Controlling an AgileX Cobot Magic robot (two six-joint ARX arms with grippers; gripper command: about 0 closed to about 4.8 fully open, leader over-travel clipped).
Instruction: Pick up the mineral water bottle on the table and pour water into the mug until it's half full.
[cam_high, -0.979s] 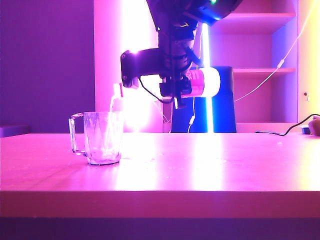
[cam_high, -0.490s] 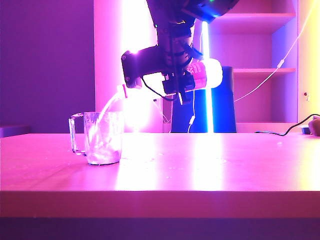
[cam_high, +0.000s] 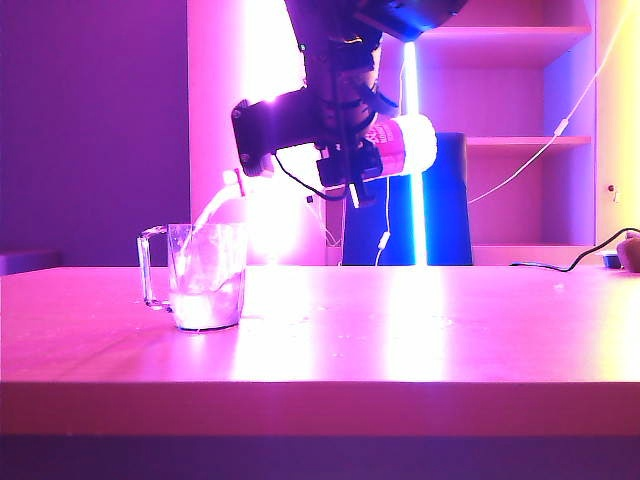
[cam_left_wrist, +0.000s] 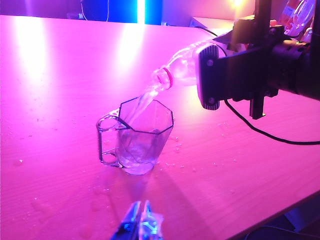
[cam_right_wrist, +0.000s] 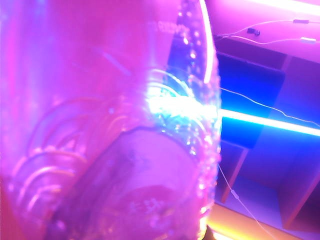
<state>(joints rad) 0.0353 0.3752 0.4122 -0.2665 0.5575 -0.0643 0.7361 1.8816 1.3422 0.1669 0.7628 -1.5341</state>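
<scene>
Pink-lit table (cam_high: 420, 330) | right gripper (cam_high: 345, 150) tilts mineral water bottle (cam_high: 400, 148) | left gripper (cam_left_wrist: 140, 225) closed

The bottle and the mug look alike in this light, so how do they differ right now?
The mineral water bottle is tipped nearly level in the air, clamped by the right gripper; the mug stands upright on the table. The bottle has a label and narrow neck; the mug is short, wide-mouthed, faceted, with a handle. Water leaves the bottle and collects in the mug. Both are clear. The left gripper is near the mug, touching nothing.
</scene>
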